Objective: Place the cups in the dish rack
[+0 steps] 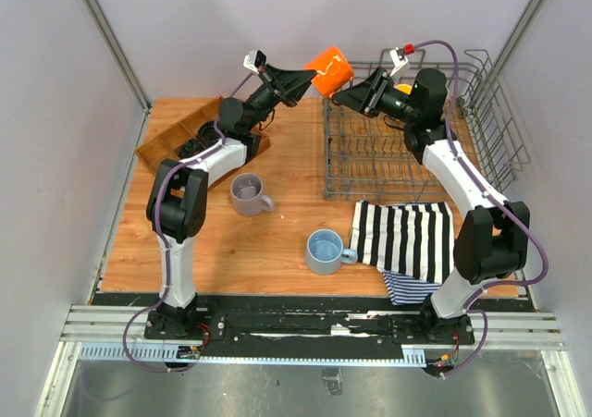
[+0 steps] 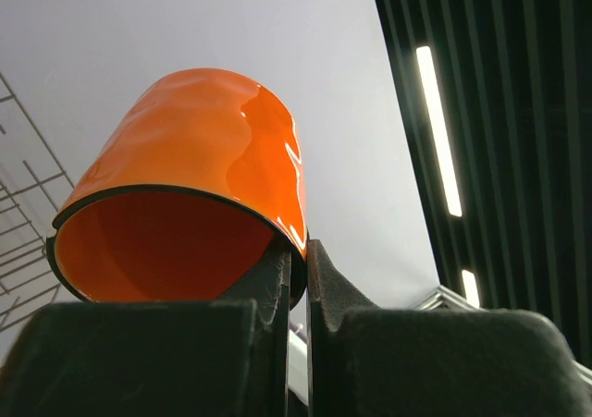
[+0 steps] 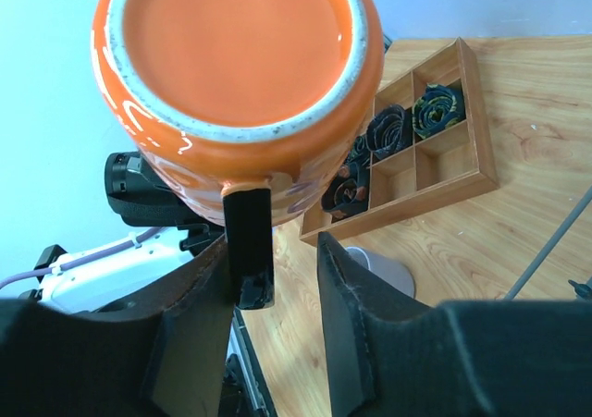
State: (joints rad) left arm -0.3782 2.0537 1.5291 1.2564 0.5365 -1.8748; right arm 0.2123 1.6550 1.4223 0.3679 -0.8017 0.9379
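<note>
Above the bench, just beside the dish rack's far-left corner, the left hand is clamped on the orange mug's rim, presenting its base to the right hand, fingers apart, evidently for handover.

glossy orange cup, wooden table, dish rack probably metal.

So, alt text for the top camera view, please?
The left end effector holds an orange cup in the air near the dish rack, and the right end effector meets it. A grey cup and a blue cup stand on the table.
</note>
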